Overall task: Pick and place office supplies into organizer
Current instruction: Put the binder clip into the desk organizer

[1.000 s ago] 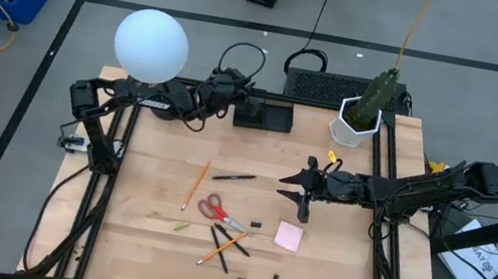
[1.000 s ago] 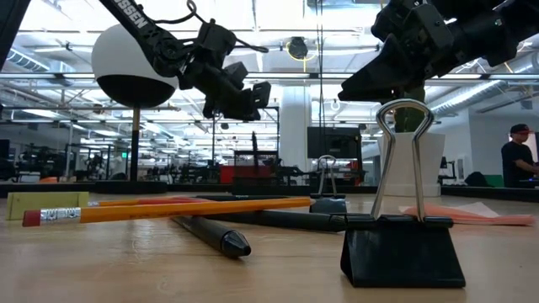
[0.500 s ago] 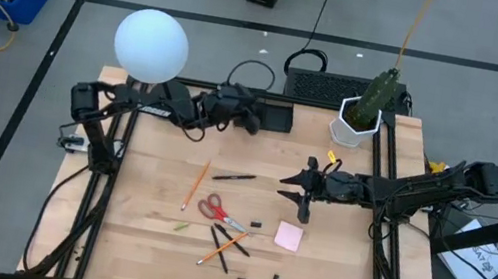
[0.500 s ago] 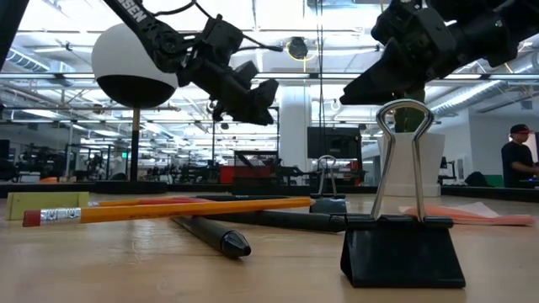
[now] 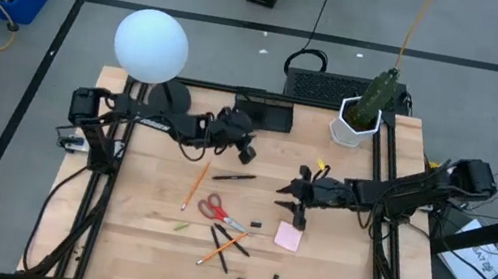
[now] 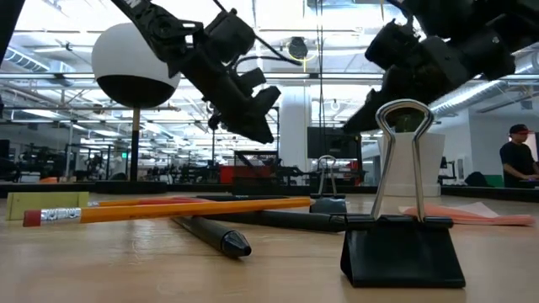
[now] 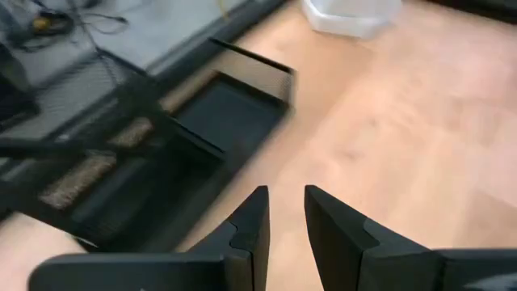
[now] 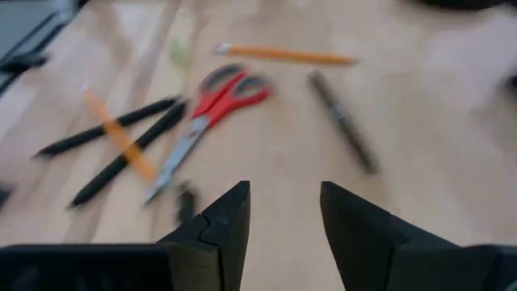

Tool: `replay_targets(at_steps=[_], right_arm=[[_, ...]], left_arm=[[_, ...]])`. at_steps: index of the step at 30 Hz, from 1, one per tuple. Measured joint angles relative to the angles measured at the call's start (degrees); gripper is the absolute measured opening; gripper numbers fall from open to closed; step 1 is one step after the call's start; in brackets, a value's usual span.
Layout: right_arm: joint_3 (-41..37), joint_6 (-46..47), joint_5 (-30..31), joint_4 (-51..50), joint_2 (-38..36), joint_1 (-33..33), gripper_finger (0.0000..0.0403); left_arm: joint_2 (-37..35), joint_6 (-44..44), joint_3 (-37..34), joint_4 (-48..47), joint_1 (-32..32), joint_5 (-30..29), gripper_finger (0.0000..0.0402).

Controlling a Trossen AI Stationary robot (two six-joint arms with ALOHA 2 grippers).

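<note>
High view, organizer [image 5: 262,113] at table's [image 5: 338,276] far edge

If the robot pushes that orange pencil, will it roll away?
Probably a bit. The orange pencil is long, thin and lies alone on flat bare wood, so a sideways nudge could roll it. It looks stiff and light, so it should slide rather than bend. The right gripper, open and empty, hovers by the pink sticky-note pad, not touching the pencil.
</note>
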Motion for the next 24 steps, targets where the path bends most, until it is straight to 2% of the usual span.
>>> replay_targets(at_steps=[5, 9, 11, 17, 24], right_arm=[[-0.04, -1.65, -1.40, 4.20, 5.25, 3.50, 0.0144], [-0.07, -5.18, -1.28, 12.36, 9.79, 6.89, 0.0144], [0.05, -6.29, -1.10, 17.18, 12.18, 7.77, 0.0144], [-0.02, -7.18, 2.12, 21.28, 16.15, 8.87, 0.0144], [0.02, -6.95, 2.12, 29.57, 22.25, 8.87, 0.0144]], left_arm=[[-1.87, 0.02, -0.04, -2.63, -5.11, 0.07, 0.0088], [-5.02, 1.20, -0.04, -2.78, -9.13, -0.72, 0.0088], [-6.65, 1.77, -0.04, -3.27, -11.10, -3.03, 0.0088], [-11.56, 3.25, 0.04, -4.05, -15.07, -7.77, 0.0088], [-14.30, 4.72, 0.00, -7.17, -17.00, -13.78, 0.0088]])
